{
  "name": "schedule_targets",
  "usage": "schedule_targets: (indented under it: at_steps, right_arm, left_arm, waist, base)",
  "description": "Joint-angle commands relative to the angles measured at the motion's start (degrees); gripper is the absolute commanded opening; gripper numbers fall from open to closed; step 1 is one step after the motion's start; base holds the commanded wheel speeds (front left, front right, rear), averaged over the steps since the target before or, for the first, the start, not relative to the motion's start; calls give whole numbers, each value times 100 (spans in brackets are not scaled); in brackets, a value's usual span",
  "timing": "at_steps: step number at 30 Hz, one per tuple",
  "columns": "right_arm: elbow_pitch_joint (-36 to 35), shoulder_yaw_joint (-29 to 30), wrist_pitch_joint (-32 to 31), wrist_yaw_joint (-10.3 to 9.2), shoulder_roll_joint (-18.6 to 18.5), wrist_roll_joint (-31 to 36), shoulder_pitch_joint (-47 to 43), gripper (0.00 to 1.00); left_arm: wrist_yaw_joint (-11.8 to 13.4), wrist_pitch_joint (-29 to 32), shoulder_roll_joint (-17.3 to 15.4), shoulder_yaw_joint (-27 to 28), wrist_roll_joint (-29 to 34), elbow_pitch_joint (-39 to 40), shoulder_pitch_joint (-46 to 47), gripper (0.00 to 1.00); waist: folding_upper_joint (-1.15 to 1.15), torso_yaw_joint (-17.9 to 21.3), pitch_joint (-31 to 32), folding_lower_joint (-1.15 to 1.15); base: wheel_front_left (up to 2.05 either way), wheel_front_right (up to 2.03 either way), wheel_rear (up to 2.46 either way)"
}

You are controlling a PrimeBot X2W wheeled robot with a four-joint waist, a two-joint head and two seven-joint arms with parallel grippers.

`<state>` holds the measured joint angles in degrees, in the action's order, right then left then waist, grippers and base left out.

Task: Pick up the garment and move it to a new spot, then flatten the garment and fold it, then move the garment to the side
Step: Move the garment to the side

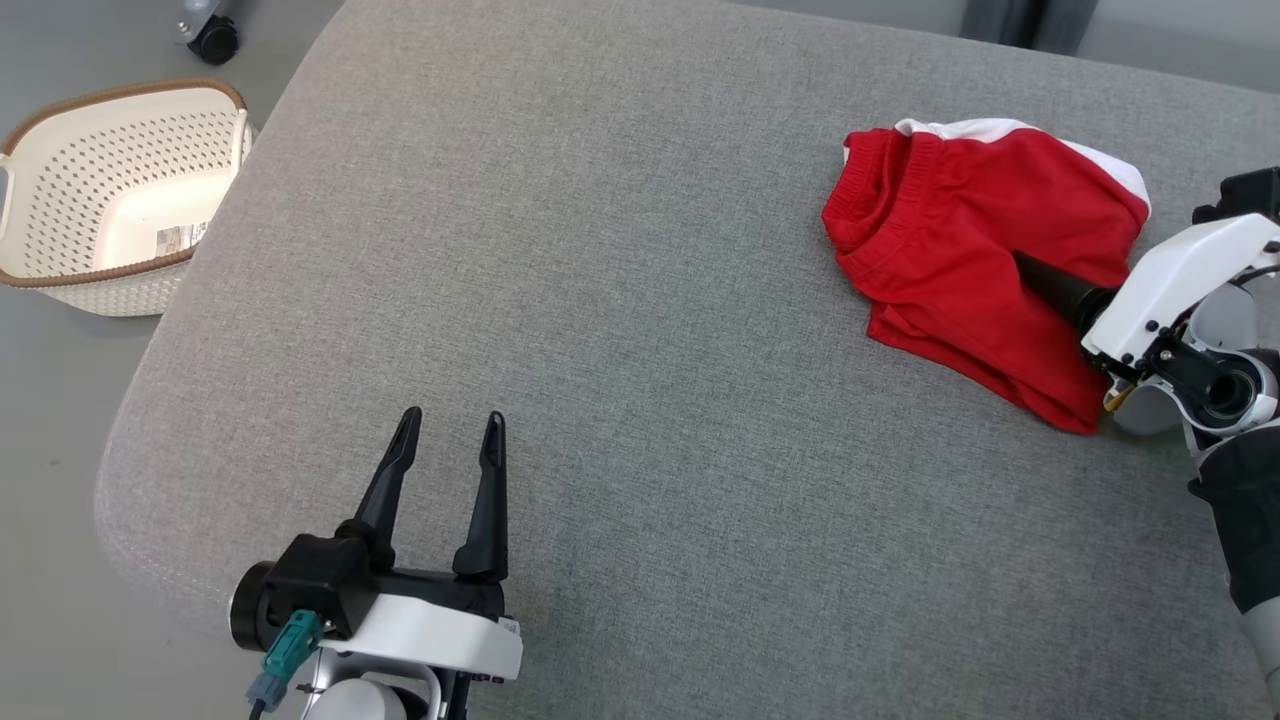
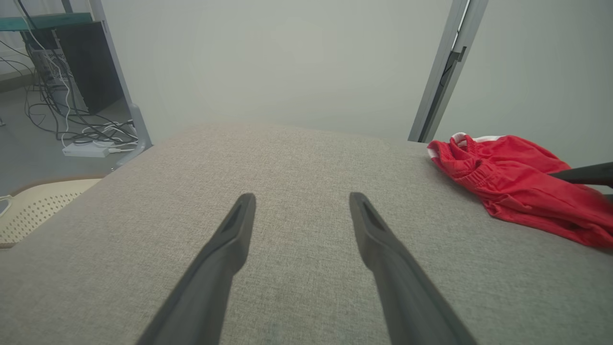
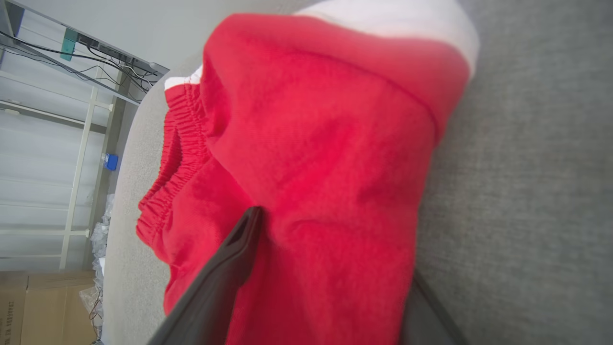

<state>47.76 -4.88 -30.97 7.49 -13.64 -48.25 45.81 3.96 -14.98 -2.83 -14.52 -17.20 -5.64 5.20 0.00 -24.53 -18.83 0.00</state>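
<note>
The right gripper's (image 3: 335, 251) fingers stand spread around a fold of the crumpled red fabric shorts with white trim (image 1: 960, 240), in the upper right of the head view. Their gathered waistband points upper-left and the legs lower-right. The left gripper's (image 1: 452, 420) fingers are released over the grey woven cushion (image 1: 600, 300).

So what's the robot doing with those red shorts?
It looks ready to pick them up. The right gripper has its open fingers around a bunch of the red shorts on the grey cushion, one finger on top, not yet squeezing. The left gripper hangs open over bare cushion, holding nothing. A white basket sits on the floor nearby.
</note>
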Motion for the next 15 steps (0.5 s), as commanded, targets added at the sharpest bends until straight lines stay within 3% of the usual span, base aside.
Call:
schedule_targets:
  at_steps: [1,2,3,4,5,6,15]
  right_arm:
    - [128,-82,22,0,20,69,-12,100]
    - [183,-159,87,0,12,124,39,100]
    - [217,-197,126,-1,6,153,69,87]
    - [240,-240,166,-1,0,165,92,41]
    - [246,-281,232,0,-17,202,101,6]
    - [215,-359,294,0,-33,249,131,0]
    - [3,-866,729,1,-241,192,195,0]
  left_arm:
    - [26,-15,-17,-11,-30,16,129,100]
    - [35,-15,-18,-36,-39,7,143,100]
    - [39,-15,-18,-48,-39,4,144,100]
    - [40,-15,-17,-59,-38,1,147,100]
    - [42,-15,-18,-62,-36,-1,153,100]
    - [45,-15,-18,-66,-38,-4,164,100]
    - [28,-15,-18,-49,-13,-21,229,100]
  waist:
    - [0,-19,-31,0]
    - [0,-31,-49,0]
    - [0,-32,-56,0]
    - [0,-32,-61,0]
    - [0,-29,-65,0]
    - [0,-24,-71,0]
    - [0,117,-38,0]
  base:
    - [0,0,0]
    - [0,0,0]
    - [0,0,0]
    - [0,0,0]
    - [0,0,0]
    - [0,0,0]
    - [0,0,0]
